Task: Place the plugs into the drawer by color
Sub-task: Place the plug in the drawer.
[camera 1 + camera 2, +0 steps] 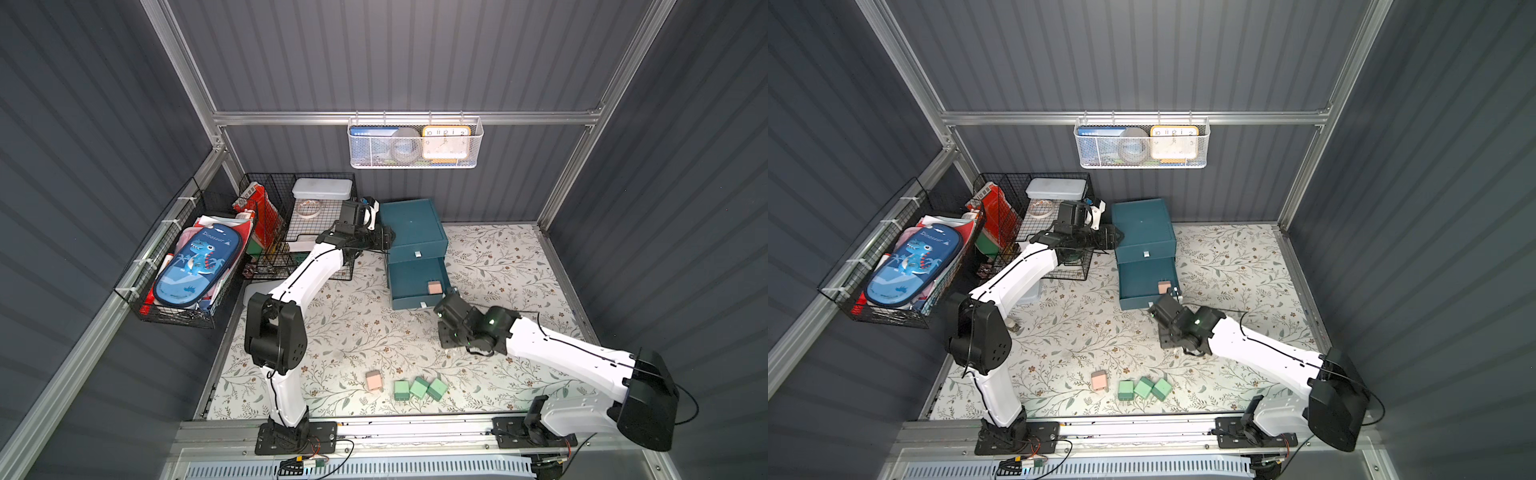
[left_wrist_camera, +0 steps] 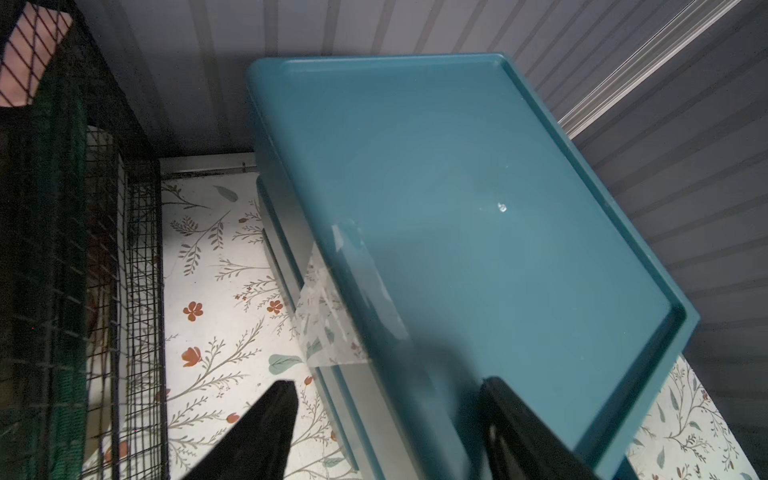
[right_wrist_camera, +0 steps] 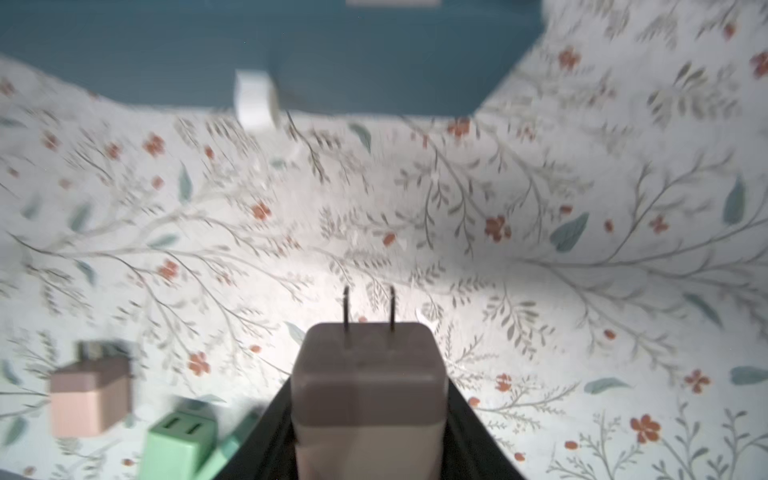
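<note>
The drawer cabinet [image 1: 413, 226] [image 1: 1142, 226] is dark teal and stands at the back of the mat, its bottom drawer [image 1: 415, 278] pulled out. One pink plug [image 1: 434, 287] [image 1: 1164, 286] lies in that drawer's right front corner. My right gripper [image 3: 370, 419] is shut on another pink plug [image 3: 368, 374], prongs pointing away; it hangs over the mat just in front of the cabinet [image 1: 449, 336]. A pink plug [image 1: 374, 380] [image 3: 89, 395] and three green plugs [image 1: 419, 388] [image 3: 178, 436] lie near the front edge. My left gripper [image 2: 390, 384] [image 1: 386, 237] is open, straddling the cabinet's top left edge.
Black wire baskets [image 1: 316, 224] stand left of the cabinet, close to my left arm. Another wire basket [image 1: 187, 266] with a blue dinosaur case hangs on the left wall. A white mesh basket [image 1: 415, 143] hangs on the back wall. The floral mat [image 1: 498, 266] covers the table.
</note>
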